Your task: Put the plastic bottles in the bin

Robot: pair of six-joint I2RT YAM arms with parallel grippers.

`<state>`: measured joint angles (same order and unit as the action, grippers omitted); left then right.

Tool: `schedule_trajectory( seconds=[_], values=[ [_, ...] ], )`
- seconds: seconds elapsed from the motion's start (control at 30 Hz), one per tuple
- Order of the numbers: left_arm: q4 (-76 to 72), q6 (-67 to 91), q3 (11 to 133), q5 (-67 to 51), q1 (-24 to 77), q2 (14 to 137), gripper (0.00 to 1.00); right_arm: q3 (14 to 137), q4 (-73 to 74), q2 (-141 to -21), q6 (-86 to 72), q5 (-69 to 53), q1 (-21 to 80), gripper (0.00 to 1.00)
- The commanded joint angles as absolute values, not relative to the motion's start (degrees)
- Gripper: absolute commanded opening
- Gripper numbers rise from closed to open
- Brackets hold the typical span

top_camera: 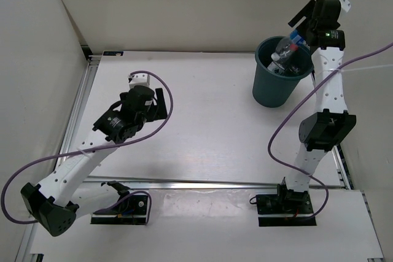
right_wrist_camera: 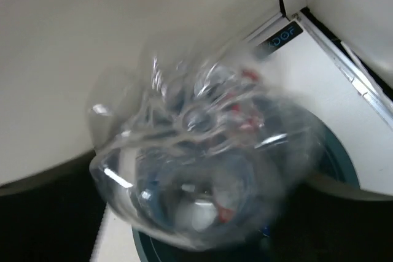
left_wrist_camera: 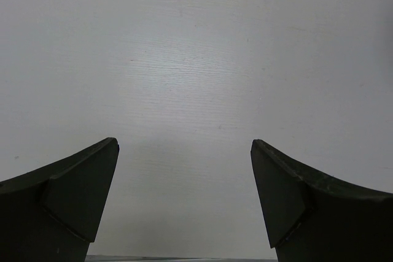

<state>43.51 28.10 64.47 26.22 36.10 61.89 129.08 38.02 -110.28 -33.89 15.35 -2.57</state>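
Note:
The dark teal bin (top_camera: 273, 87) stands at the far right of the table. My right gripper (top_camera: 299, 29) hovers just above its far rim, jaws spread. A clear bottle with a blue label (top_camera: 286, 46) tilts neck-down over the bin's mouth right below the fingers. In the right wrist view this bottle (right_wrist_camera: 202, 151) is blurred between my spread fingers (right_wrist_camera: 43, 213), over the bin's rim (right_wrist_camera: 344, 157). At least one other bottle (top_camera: 277, 61) lies inside the bin. My left gripper (top_camera: 161, 104) is open and empty over bare table (left_wrist_camera: 184, 143).
White walls enclose the table at the back and left. A metal rail (top_camera: 83, 108) runs along the left edge and another along the near edge (top_camera: 209, 182). Purple cables loop from both arms.

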Motion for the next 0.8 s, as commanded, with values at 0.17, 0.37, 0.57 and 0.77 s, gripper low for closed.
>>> schedule_trajectory(
  seconds=[0.17,0.37,0.57,0.77],
  values=[
    [44.4,29.8,64.5,26.4,35.9,62.3,1.00,123.7,41.2,-105.3,-30.4,15.0,-1.1,1.00],
    [43.2,30.5,65.1,29.9,35.9,62.8,1.00,121.8,52.9,-99.2,-33.6,9.0,-1.1,1.00],
    [43.2,38.2,61.0,35.6,35.3,61.5,1.00,114.4,67.7,-91.4,-29.4,0.3,-1.1,1.00],
    [43.2,41.9,56.7,48.0,35.3,58.0,1.00,99.4,61.6,-75.5,-27.6,1.3,-1.6,1.00]
  ],
)
